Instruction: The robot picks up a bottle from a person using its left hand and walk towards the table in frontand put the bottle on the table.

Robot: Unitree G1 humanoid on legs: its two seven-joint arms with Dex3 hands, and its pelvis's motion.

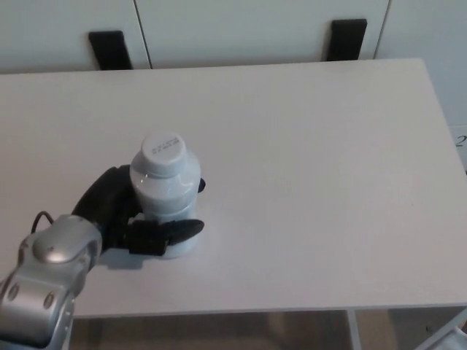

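Left hand wraps the lower body of a white plastic bottle, thumb and fingers closed on it. Bottle upright, base apparently resting on the white tabletop, front-left area. Likely light, rigid, smooth-walled and a bit slippery; best held mid-body, below the wide cap.

The cap of the bottle I hold in my left hand bears small grey print, too blurred to read. Right of the table, a cut-off character resembles a 2.
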